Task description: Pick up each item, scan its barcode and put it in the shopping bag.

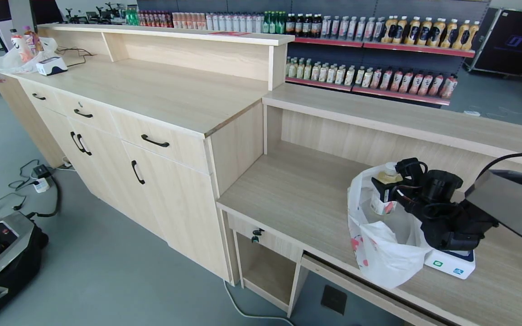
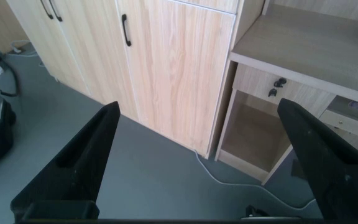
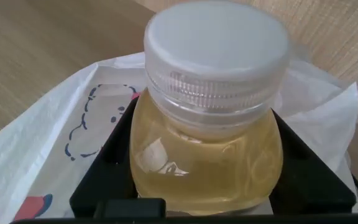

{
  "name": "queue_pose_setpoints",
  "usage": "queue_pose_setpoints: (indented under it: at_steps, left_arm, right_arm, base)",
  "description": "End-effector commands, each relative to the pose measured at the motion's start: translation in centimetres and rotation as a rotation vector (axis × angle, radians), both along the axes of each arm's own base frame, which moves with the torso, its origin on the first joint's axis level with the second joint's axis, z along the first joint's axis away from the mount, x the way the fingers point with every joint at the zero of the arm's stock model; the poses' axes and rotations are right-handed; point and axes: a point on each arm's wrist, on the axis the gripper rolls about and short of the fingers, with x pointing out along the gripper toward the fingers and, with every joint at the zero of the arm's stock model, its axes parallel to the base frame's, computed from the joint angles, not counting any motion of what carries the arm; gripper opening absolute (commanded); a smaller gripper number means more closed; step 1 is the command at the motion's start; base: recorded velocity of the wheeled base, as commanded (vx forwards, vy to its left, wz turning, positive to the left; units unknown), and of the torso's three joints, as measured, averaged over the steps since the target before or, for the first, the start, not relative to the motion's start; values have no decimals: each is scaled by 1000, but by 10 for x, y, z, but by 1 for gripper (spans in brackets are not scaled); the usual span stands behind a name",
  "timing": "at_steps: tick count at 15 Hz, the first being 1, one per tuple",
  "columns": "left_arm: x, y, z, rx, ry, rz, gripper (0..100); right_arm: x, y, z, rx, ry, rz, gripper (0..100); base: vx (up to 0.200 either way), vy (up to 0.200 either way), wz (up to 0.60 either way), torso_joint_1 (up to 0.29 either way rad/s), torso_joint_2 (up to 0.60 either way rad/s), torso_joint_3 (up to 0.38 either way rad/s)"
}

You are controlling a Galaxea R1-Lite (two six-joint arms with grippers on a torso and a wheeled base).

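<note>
My right gripper (image 1: 385,185) is shut on a bottle (image 1: 386,190) of pale yellow drink with a white cap (image 3: 216,46), holding it upright inside the white plastic shopping bag (image 1: 381,240) on the low counter. The bottle (image 3: 207,155) sits between the black fingers (image 3: 107,168), with the bag (image 3: 61,143) spread around it. Beside the bag lies a white barcode scanner (image 1: 452,265), partly hidden by the arm. My left gripper (image 2: 197,155) hangs open over the grey floor in front of the cabinets, with nothing between its fingers.
A tall wooden counter (image 1: 152,86) with drawers and doors stands to the left of the low counter (image 1: 297,190). At its far end are another bag with bottles (image 1: 21,52) and a second scanner (image 1: 51,65). Drink shelves (image 1: 369,54) line the back. Cables (image 1: 39,181) lie on the floor.
</note>
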Motion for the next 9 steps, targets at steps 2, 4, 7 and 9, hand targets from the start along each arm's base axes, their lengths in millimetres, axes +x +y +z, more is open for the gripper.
queue_pose_setpoints:
  at_steps: [2, 4, 7, 9]
  left_arm:
    - [0, 0, 0, 0, 0, 0, 100]
    - [0, 0, 0, 0, 0, 0, 100]
    - [0, 0, 0, 0, 0, -2, 100]
    - [0, 0, 0, 0, 0, 0, 100]
  right_arm:
    - [8, 3, -15, 4, 12, 7, 0]
    - [12, 8, -18, 23, 10, 19, 0]
    - [10, 10, -24, 21, 27, 25, 0]
    - [10, 10, -20, 22, 21, 24, 100]
  base:
    - [0, 0, 0, 0, 0, 0]
    - [0, 0, 0, 0, 0, 0]
    - [0, 0, 0, 0, 0, 0]
    - [0, 0, 0, 0, 0, 0]
